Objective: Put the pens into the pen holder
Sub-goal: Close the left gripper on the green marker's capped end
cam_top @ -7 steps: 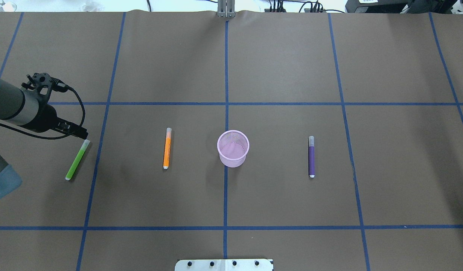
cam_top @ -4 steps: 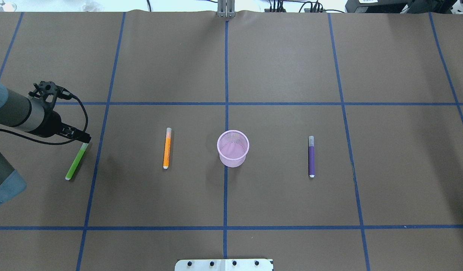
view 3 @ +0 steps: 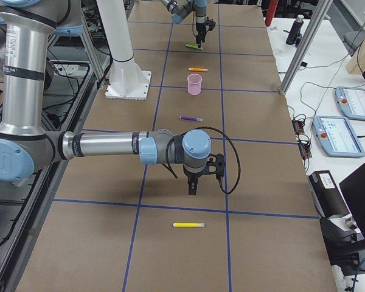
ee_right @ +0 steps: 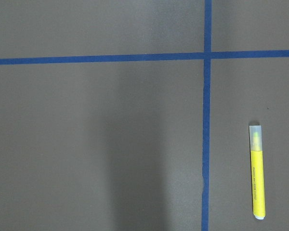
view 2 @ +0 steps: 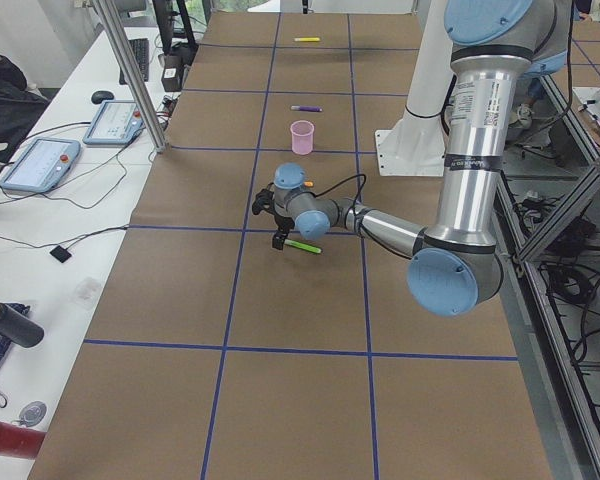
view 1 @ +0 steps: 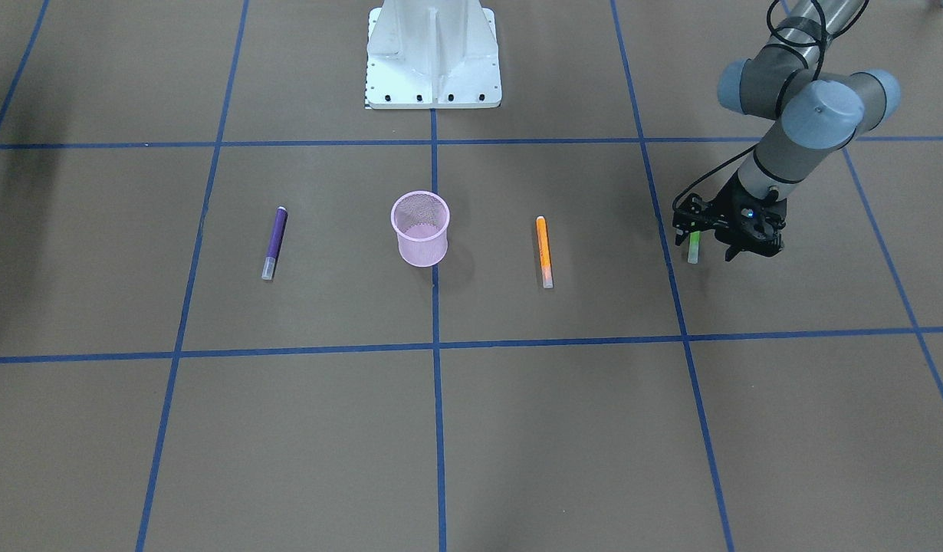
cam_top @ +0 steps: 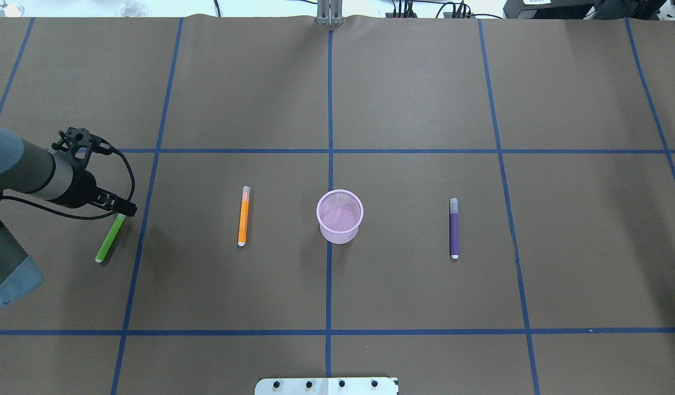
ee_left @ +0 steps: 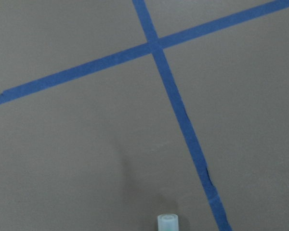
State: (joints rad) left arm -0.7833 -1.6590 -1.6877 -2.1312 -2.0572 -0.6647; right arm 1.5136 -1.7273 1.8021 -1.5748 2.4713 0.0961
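The pink mesh pen holder (cam_top: 340, 215) stands upright at the table's middle, empty. An orange pen (cam_top: 243, 215) lies to its left and a purple pen (cam_top: 454, 228) to its right. A green pen (cam_top: 110, 238) lies at the far left. My left gripper (cam_top: 123, 208) hangs low over its cap end, and its jaws look open in the front view (view 1: 708, 244). A yellow pen (ee_right: 257, 173) lies far right, out of the overhead view. My right gripper (view 3: 194, 185) hovers near the yellow pen (view 3: 188, 225). I cannot tell whether the right gripper is open or shut.
Blue tape lines grid the brown table. The robot's white base plate (view 1: 433, 54) sits at the near edge of the table. A side bench with teach pendants (view 3: 344, 103) runs along the far edge.
My left gripper has moved down, and now covers the green pen's cap end. The pens and the holder have not moved.
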